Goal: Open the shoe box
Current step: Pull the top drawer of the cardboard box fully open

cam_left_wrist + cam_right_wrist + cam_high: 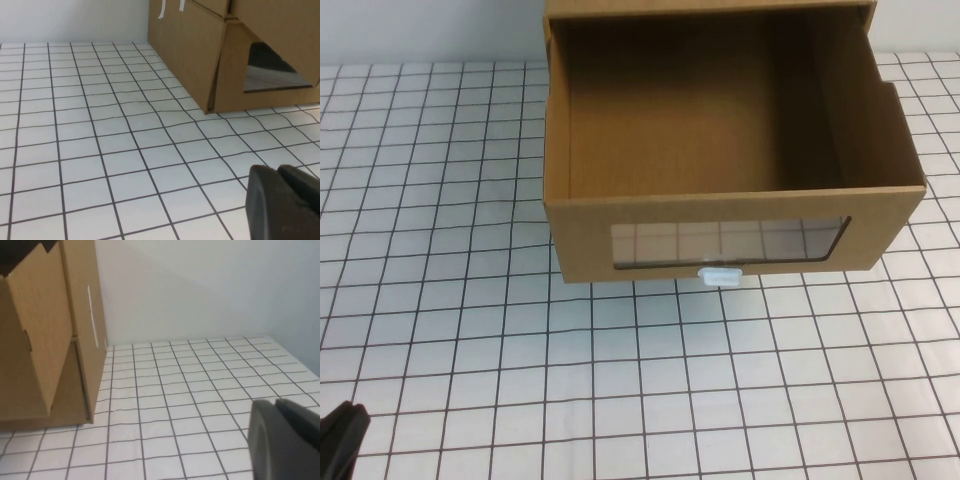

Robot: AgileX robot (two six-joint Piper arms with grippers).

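Note:
The brown cardboard shoe box (pixel 582 232) stands at the back of the table with its drawer pulled out toward me, and the inside shows bare. Its front panel has a clear window (pixel 725 243) with a small white handle (pixel 720 274) below it. My left gripper (pixel 342 430) sits at the near left corner, far from the box, shut with nothing in it (pixel 277 172). The high view does not show my right gripper. In the right wrist view, that right gripper (pixel 275 402) is shut and empty, off to the side of the box (pixel 45 330).
A white cloth with a black grid (pixel 650 380) covers the table. A plain white wall (pixel 200 285) rises behind the box. The box's side (pixel 190 55) stands well beyond the left gripper.

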